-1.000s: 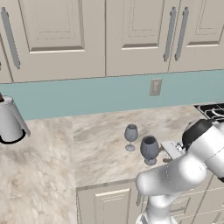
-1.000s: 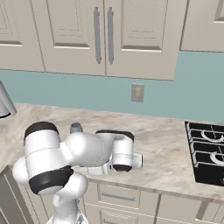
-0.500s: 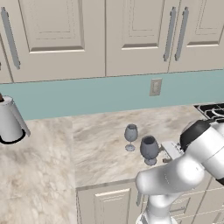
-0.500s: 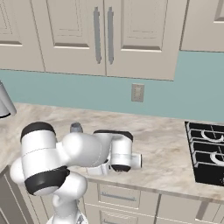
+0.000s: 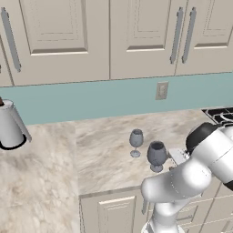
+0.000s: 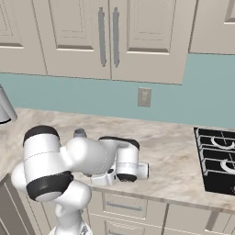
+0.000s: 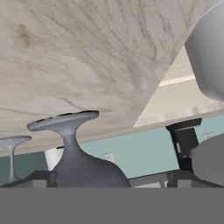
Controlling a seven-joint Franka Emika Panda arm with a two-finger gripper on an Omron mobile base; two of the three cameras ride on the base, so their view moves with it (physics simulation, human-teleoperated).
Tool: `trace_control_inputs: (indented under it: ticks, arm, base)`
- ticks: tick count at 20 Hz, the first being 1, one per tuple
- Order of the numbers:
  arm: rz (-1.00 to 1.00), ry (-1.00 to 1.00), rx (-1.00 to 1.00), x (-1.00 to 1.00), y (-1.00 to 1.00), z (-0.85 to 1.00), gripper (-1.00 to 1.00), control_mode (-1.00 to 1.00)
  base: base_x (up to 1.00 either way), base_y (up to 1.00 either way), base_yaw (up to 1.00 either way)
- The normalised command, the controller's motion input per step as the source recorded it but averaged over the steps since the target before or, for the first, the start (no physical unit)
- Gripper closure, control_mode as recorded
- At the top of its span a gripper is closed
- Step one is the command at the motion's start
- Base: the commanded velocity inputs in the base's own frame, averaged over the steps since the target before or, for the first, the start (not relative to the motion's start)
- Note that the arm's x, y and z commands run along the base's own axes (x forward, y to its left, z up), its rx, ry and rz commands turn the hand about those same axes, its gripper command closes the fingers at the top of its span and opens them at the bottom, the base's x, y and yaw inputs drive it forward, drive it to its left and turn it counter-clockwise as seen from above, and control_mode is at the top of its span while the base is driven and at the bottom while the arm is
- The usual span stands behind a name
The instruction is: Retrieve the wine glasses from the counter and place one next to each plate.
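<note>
A paper towel roll (image 5: 10,126) stands at the far left, cut off by the frame edge. On the counter (image 5: 104,150) stand two glasses: the slim glass (image 5: 136,142) further back, the wide glass (image 5: 157,156) nearer the front edge, apart from each other. The gripper (image 7: 109,177) lies low just right of the wide glass, jaws spread wide, the wide bowl between them; contact is hard to make out. A stove (image 6: 218,158) is cut off at the right. Bare counter lies left of the glasses.
</note>
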Motion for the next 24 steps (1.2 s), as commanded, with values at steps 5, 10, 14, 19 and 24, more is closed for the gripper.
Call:
trace_control_inputs:
  ticks: [5,10,14,19,24]
  arm:
    - [0.00,0.03,-0.02,0.00,0.00,-0.06,-1.00,-1.00]
    - [0.00,0.03,-0.06,0.00,0.05,-0.12,-1.00,-1.00]
    - [0.00,0.00,-0.01,0.00,0.01,0.00,-1.00,-1.00]
    - [0.00,0.00,0.00,0.00,0.10,0.00,-1.00,-1.00]
    - [-0.02,0.00,0.00,0.06,0.12,0.00,-1.00,-1.00]
  base:
    - [0.00,0.00,0.00]
    - [0.00,0.00,0.00]
    - [0.00,0.00,0.00]
    - [0.00,0.00,0.00]
    - [0.00,0.00,0.00]
